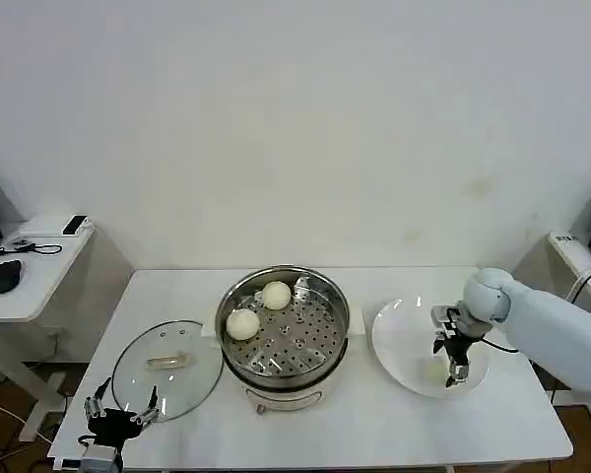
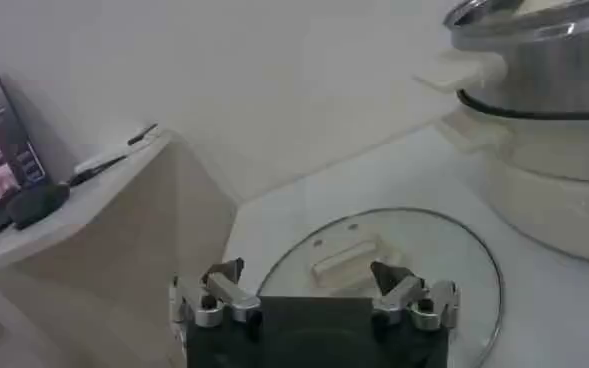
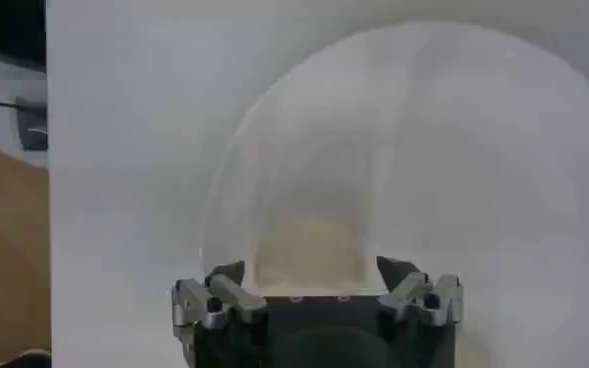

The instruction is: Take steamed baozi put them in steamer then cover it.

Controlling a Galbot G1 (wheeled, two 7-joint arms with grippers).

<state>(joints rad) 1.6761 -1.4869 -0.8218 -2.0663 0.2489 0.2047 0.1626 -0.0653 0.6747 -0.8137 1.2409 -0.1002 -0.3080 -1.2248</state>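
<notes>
Baozi (image 3: 309, 250), seemingly, between open right gripper (image 3: 314, 275) fingers, on plate (image 3: 474, 150).

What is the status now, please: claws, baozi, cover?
Right claw open, over a baozi on the white plate. Left claw open, parked by the cover on the table. Two baozi in the steamer. Nothing in the way.

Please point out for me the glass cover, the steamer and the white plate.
glass cover (image 1: 167, 367), head view, on its pale handle at the centre.
steamer (image 1: 310, 335), head view, on its bare perforated bottom.
white plate (image 1: 399, 335), head view, on its bare left part.
</notes>
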